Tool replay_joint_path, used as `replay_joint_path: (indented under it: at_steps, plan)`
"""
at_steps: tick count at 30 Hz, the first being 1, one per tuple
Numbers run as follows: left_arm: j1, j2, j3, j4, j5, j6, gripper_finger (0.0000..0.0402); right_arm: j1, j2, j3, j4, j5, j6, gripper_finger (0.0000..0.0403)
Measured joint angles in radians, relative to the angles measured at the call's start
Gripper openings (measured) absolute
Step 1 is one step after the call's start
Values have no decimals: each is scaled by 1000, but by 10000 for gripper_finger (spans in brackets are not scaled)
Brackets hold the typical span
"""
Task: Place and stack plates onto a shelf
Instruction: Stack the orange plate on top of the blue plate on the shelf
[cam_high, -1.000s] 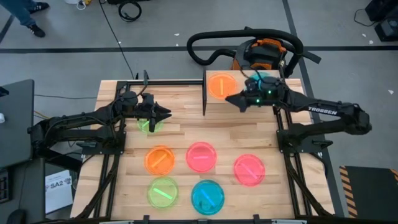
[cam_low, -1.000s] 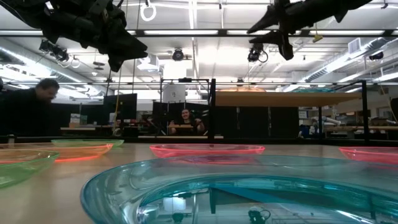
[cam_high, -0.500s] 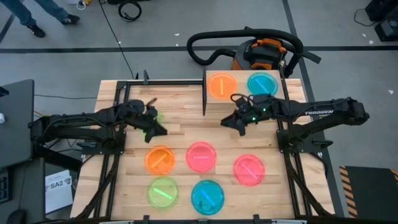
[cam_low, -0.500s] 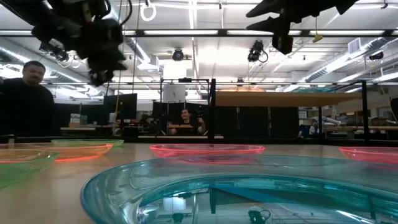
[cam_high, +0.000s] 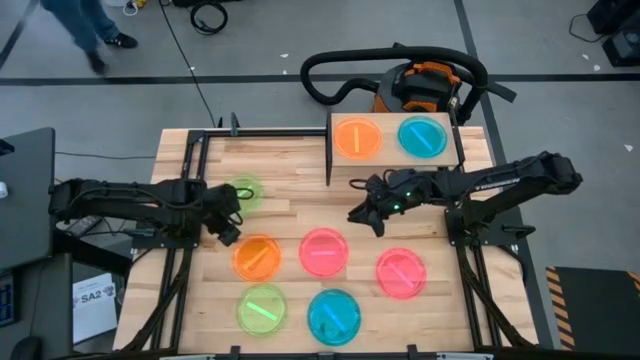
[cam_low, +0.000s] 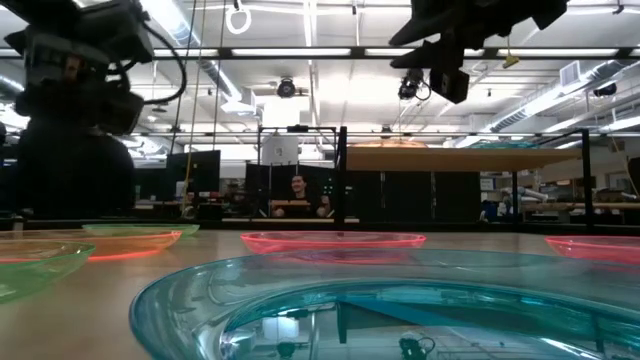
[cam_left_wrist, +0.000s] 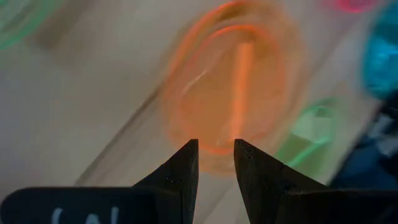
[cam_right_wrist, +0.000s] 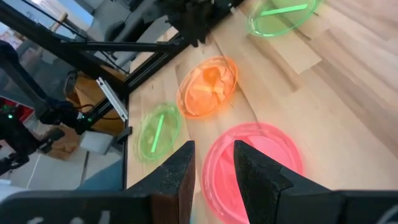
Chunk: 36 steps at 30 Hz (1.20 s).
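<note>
Blur smears the left wrist view, where only an orange plate (cam_left_wrist: 239, 93) beyond the dark fingertips reads clearly. In the high view the left gripper (cam_high: 228, 228) covers part of a green plate (cam_high: 244, 192) at centre left and hangs just above the orange plate (cam_high: 257, 257); its jaws stand slightly apart, holding nothing. The shelf (cam_high: 395, 160), upper centre, carries an orange plate (cam_high: 357, 136) and a teal plate (cam_high: 422, 136) side by side. The right gripper (cam_high: 362, 211) hovers below the shelf, over bare table (cam_high: 290, 215) near a pink plate (cam_high: 323, 251), jaws slightly apart and empty. Lower down lie another pink plate (cam_high: 401, 273), a green plate (cam_high: 262, 309) and a teal plate (cam_high: 333, 316).
</note>
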Motion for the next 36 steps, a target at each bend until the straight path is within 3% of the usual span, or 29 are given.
replay_joint_path:
  at_steps: [14, 36]
  plan:
    - [-69, 0, -1, -52, -187, -85, 110, 2, 59, 0, 60, -4, -1, 117]
    - [-169, 0, -213, 279, -174, -293, 110, 2, 59, 0, 78, -5, -3, 117]
